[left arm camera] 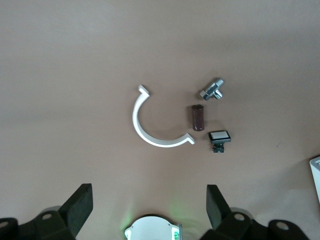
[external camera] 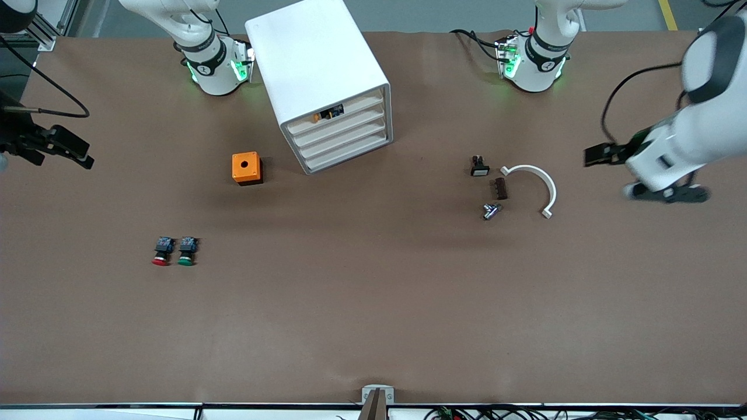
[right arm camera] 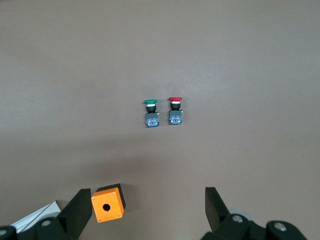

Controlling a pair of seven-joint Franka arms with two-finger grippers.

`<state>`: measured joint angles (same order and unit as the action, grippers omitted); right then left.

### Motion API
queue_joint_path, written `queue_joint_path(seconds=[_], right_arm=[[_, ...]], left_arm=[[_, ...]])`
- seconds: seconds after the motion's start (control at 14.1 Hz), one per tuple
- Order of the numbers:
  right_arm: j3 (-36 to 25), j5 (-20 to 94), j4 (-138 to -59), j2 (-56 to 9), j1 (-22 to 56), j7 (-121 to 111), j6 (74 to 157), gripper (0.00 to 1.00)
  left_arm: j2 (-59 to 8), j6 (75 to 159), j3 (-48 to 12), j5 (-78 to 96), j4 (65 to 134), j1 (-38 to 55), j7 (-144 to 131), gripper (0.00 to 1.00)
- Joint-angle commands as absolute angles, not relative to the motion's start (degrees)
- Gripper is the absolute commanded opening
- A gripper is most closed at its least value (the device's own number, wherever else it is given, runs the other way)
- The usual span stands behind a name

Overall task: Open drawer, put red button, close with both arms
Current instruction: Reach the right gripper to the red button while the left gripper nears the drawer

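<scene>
Clutter sits in two groups on the brown matte surface (external camera: 373, 303), with the white boxy cabinet (external camera: 318, 64) between them, close to the arm bases. Its four shallow tray drawers face the front camera at a slant. All of them sit flush, including the drawer (external camera: 340, 127), second from the top. A small dark and yellow part shows above the top tray.

The red button (external camera: 161, 252) lies on its side toward the right arm's end, round red cap pointing at the front camera, black-and-blue body above it. The green button (external camera: 187, 251) lies just beside it, parallel, apart from it. An orange box (external camera: 246, 168) with a round hole in its top stands between the buttons and the cabinet, near the cabinet's corner.

Toward the left arm's end lie a white plastic half-ring (external camera: 534, 188), a small dark brown cylinder (external camera: 499, 188), a shiny metal fitting (external camera: 491, 210) and a white-faced switch (external camera: 480, 167), close together but not touching.

The right end effector (right arm camera: 145, 207) hangs over the surface near the orange box, fingers spread wide and holding nothing. The left end effector (left arm camera: 150, 205) hangs over the bare surface by the half-ring, fingers likewise wide apart and empty.
</scene>
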<state>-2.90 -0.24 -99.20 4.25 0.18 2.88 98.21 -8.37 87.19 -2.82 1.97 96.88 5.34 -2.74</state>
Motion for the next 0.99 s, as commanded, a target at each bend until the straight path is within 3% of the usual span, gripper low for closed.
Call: queue_joint_path(seconds=[0.0, 0.42, 0.92], right_arm=[[-2.81, 0.18, -101.86, 3.0, -0.87, 3.08, 101.06, 1.0], [-2.81, 0.18, -110.56, -2.27, -1.49, 3.08, 115.3, 1.0], [-2.81, 0.09, -110.83, -14.84, -3.25, 1.94, 127.95, 1.0]], left_arm=[[-12.82, 87.62, -5.7, 3.16, 95.71, 5.8, -6.49, 1.0], [-20.64, 90.96, -12.39, 2.55, 95.19, 9.74, -23.97, 1.0], [-30.48, 89.91, -15.03, 21.42, 86.76, 13.52, -56.46, 1.0]])
